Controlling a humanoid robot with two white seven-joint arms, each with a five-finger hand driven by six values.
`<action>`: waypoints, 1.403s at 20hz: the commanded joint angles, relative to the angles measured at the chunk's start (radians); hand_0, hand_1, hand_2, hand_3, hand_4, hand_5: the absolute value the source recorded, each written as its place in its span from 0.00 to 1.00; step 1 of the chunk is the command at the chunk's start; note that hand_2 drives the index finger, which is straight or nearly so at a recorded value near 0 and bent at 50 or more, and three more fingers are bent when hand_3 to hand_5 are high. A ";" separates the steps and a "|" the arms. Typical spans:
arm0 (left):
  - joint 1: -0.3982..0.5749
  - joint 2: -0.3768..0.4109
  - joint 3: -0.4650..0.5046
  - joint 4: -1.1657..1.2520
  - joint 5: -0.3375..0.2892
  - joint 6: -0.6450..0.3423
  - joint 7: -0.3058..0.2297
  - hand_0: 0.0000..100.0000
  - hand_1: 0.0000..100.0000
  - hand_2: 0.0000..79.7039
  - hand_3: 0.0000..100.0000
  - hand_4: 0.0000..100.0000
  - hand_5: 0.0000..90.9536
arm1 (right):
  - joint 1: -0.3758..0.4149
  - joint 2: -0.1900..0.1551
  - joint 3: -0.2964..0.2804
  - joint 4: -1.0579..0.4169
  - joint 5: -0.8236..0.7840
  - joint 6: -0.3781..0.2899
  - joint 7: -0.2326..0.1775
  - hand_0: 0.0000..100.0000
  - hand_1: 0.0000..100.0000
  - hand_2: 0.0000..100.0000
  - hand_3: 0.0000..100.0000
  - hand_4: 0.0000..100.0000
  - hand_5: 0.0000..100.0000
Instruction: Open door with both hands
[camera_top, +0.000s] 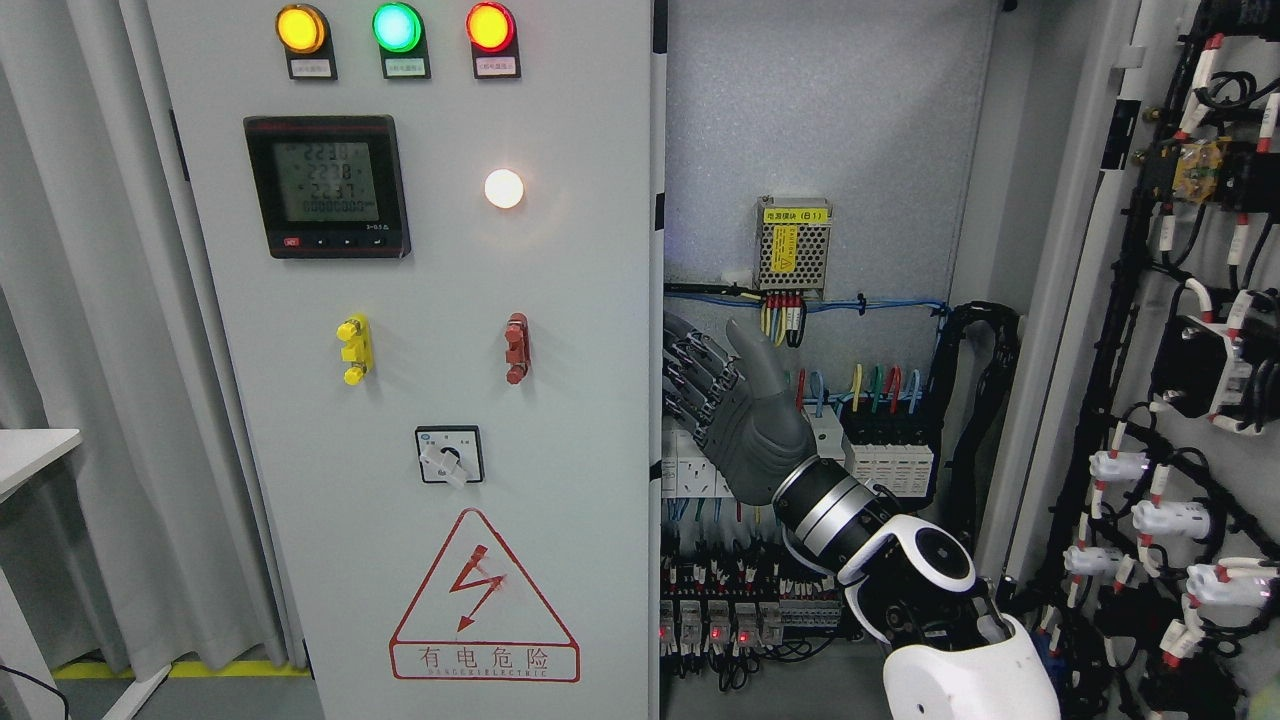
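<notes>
- Left door (400, 400), closed, fills the left half; right door (1180, 350) swung open at far right.
- Open cabinet interior (820, 150): wiring, breakers.
- Right hand (735, 400), fingers extended and holding nothing, sits at the left door's inner edge; likely next: hook it, pull outward.
- Grey curtain (70, 300) behind; desk (30, 450) corner at the left edge.

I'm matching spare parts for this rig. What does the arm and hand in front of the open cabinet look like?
Only the right hand shows: dark grey, with jointed, segmented fingers and a smooth grey thumb. A silver and black ringed wrist cuff joins glossy white forearm shells with black joints and a round black disc. No loose cables or markings are visible on it.
</notes>
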 joint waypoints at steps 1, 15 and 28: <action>0.000 0.000 0.000 -0.025 0.000 0.000 0.000 0.29 0.00 0.04 0.03 0.03 0.00 | -0.002 0.000 0.003 0.005 0.001 -0.001 0.007 0.22 0.00 0.00 0.00 0.00 0.00; 0.001 -0.001 0.000 -0.025 0.000 0.000 0.000 0.29 0.00 0.03 0.03 0.03 0.00 | 0.001 0.000 -0.008 -0.010 -0.003 -0.011 0.097 0.22 0.00 0.00 0.00 0.00 0.00; 0.003 -0.001 0.000 -0.025 -0.002 0.000 0.001 0.29 0.00 0.03 0.03 0.03 0.00 | 0.015 0.000 -0.007 -0.050 -0.006 -0.021 0.116 0.22 0.00 0.00 0.00 0.00 0.00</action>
